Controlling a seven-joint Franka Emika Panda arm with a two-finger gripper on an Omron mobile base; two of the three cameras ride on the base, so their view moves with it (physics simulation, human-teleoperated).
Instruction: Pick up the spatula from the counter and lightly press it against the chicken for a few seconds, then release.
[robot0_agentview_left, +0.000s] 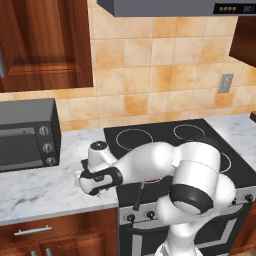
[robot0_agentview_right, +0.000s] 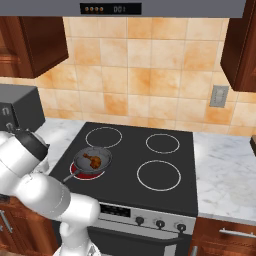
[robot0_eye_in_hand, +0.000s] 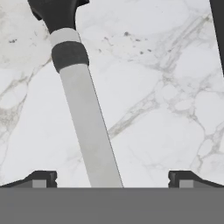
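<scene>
The spatula lies flat on the white marble counter left of the stove. In the hand view its pale grey handle runs up from between the fingers to a dark collar and then a black head at the far end. The gripper hangs straight over the handle with its jaws spread wide. The two dark fingertips stand well apart, one on each side of the handle, and neither touches it, so nothing is grasped. In the left base view the white arm bends low and to the left, and its hand sits over the near edge of the counter just beside the stove's left side. To the right, on the black stove, a dark pan rests on the near left burner, which glows red under it. The browned chicken lies inside the pan, well apart from the spatula. Farther left on the counter stands a dark toaster oven with three knobs on its front.
</scene>
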